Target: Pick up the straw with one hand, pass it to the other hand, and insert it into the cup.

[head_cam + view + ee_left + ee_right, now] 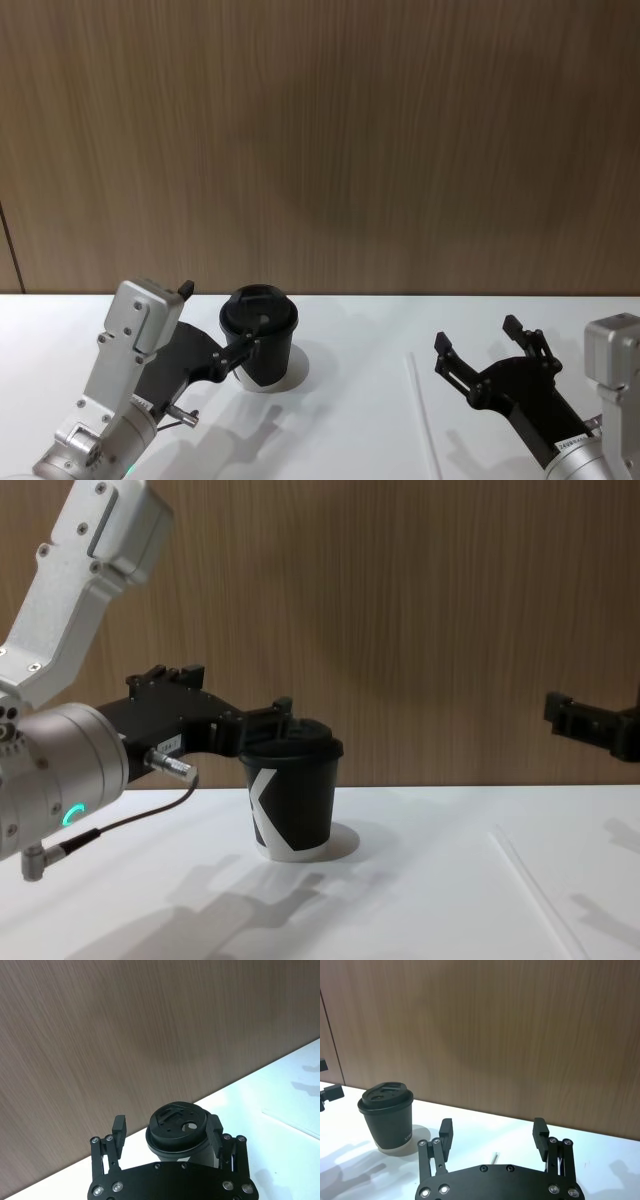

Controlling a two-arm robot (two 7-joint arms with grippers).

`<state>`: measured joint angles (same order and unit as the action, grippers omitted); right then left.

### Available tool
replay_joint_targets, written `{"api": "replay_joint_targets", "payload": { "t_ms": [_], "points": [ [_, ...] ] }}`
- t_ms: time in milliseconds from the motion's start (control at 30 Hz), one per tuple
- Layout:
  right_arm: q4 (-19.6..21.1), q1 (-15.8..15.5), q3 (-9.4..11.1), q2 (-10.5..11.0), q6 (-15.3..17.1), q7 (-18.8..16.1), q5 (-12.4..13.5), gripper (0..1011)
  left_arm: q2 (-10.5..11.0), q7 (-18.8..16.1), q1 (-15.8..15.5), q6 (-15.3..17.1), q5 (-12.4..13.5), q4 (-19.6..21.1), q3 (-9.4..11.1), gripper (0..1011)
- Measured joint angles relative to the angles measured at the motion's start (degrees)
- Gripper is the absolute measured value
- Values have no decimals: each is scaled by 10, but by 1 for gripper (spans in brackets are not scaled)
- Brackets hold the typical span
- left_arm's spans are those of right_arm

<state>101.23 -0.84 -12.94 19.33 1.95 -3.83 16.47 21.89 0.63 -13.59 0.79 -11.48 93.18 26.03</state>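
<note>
Jaws on both our grippers stand spread, holding nothing. Our left gripper (220, 317) hangs at the domed lid of the small black paper cup (272, 340), which stands on the white tabletop (350, 420). The thin white straw (420, 405) lies flat there, between the cup and our right gripper (476, 335).

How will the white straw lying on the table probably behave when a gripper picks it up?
The straw is thin and lies flat on the table, so it is probably very light and hard to pinch. It may roll if nudged. It lies straight, so it seems fairly stiff.
</note>
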Motion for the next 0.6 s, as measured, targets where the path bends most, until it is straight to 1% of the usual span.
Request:
{"api": "replay_joint_targets", "payload": {
  "t_ms": [200, 300, 600],
  "points": [
    [0, 0, 1, 1, 0, -1, 0, 1001, 0, 0, 0, 0, 0, 0, 0, 1003],
    [0, 0, 3, 5, 1, -4, -2, 1001, 0, 0, 0, 0, 0, 0, 0, 1003],
    [-1, -3, 13, 31, 14, -21, -12, 1001, 0, 0, 0, 0, 0, 0, 0, 1003]
  ]
}}
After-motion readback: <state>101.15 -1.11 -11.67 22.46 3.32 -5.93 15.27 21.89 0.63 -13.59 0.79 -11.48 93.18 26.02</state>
